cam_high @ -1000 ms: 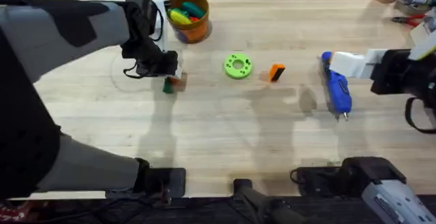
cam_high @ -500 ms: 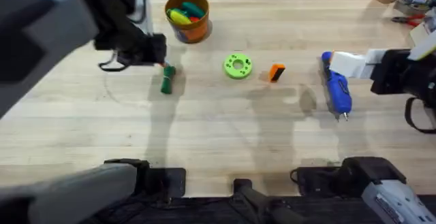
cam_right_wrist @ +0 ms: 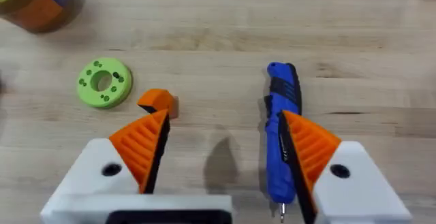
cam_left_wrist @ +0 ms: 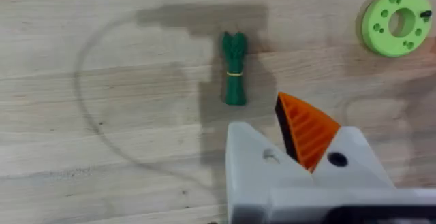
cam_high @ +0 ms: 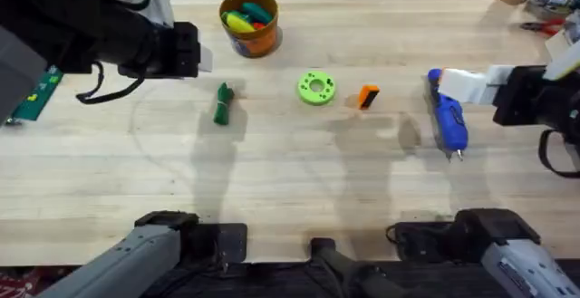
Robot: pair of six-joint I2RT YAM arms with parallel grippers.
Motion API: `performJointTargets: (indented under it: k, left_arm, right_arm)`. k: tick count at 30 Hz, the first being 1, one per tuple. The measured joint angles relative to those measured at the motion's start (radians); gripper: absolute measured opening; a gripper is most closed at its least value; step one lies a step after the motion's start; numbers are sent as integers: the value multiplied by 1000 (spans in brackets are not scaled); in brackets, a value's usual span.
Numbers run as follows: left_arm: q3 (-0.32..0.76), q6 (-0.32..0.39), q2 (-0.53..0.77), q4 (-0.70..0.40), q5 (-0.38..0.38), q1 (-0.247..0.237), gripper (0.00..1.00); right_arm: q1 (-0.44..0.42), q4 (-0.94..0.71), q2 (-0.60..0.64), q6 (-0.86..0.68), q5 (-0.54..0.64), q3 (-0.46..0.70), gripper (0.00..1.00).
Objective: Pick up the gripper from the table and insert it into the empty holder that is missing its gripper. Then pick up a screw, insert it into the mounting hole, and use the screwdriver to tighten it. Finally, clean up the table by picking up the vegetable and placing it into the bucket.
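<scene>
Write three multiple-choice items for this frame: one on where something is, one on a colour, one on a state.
1. Where is the vegetable?
A. In the bucket
B. On the table, between the bucket and the camera
C. Held by the left pincer

2. What colour is the screwdriver?
A. Blue
B. Red
C. Lime green

3. How does the right pincer stand?
A. Shut on the disc
B. Open, holding nothing
C. Shut on the orange block

Answers:
1 B: in the overhead view it lies on bare wood, apart from the bucket and the left pincer.
2 A: its body is blue in both the overhead and right wrist views.
3 B: the right wrist view shows its orange pads spread apart, with one pad beside the screwdriver, while the disc and block lie apart.
</scene>
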Motion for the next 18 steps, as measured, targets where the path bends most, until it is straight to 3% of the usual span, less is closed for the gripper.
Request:
performJointTargets:
  k: [6,7,12,13,15,18]
  left_arm:
    - [1,0,-10,-3,0,0,3]
    - [1,2,-10,-3,-1,0,50]
    - [1,0,-10,-3,0,0,811]
    - [1,-3,-10,-3,0,0,918]
    - [1,-4,-10,-3,0,0,981]
    - [1,-4,-10,-3,0,0,985]
  right_arm:
    - [0,0,0,0,0,0,929]
    - [0,0,0,0,0,0,929]
    - [0,0,0,0,0,0,929]
    - [0,0,0,0,0,0,929]
    - [0,0,0,0,0,0,929]
    - [0,0,0,0,0,0,929]
